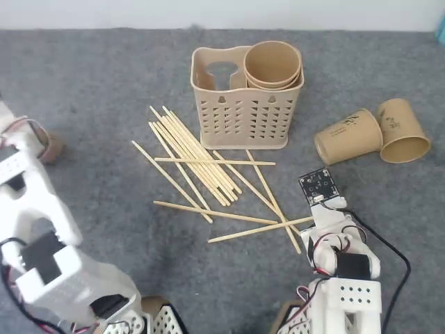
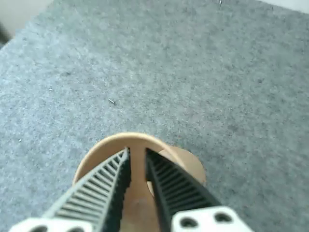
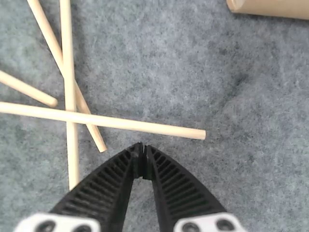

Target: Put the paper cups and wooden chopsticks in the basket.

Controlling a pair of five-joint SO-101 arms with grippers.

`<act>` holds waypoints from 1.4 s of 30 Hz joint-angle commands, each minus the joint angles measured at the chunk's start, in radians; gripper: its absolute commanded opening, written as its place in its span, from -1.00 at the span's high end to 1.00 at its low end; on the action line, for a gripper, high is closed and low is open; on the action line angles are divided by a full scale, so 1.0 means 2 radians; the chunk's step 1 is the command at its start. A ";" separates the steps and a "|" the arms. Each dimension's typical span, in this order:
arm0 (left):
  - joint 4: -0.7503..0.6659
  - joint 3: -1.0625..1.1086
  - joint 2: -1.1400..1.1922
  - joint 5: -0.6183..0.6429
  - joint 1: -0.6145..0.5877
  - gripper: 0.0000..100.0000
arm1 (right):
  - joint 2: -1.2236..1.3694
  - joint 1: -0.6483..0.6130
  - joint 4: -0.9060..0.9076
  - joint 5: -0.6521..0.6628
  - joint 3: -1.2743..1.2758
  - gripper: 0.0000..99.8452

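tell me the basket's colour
The basket is beige with rows of small slots; best in the high view.

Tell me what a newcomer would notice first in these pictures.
The fan of wooden chopsticks strewn on the grey mat in front of the basket, which holds stacked cups in one compartment. Two paper cups lie on their sides to its right; the left claw is just over another cup.

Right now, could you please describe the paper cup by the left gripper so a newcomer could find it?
From the basket at the far middle of the grey table, go to its left edge. There the left gripper hovers at the mouth of a paper cup. It is alone there; the other loose cups lie right of the basket.
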 commanded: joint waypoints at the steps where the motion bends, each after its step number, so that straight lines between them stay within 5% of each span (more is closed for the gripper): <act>1: 0.069 -0.059 -0.007 0.002 -0.001 0.67 | -0.010 0.000 -0.003 -0.002 -0.004 0.98; 5: 0.113 -0.085 -0.007 0.002 0.003 0.54 | -0.010 0.000 -0.003 -0.002 -0.004 0.98; 24: 0.242 -0.144 -0.008 -0.002 0.035 0.54 | -0.010 0.000 -0.003 -0.002 -0.004 0.98; 34: 0.228 -0.125 -0.001 -0.003 0.067 0.54 | -0.010 0.000 -0.003 -0.002 -0.004 0.98; 42: 0.094 -0.009 -0.001 -0.004 0.068 0.54 | -0.010 0.000 -0.003 -0.002 -0.004 0.98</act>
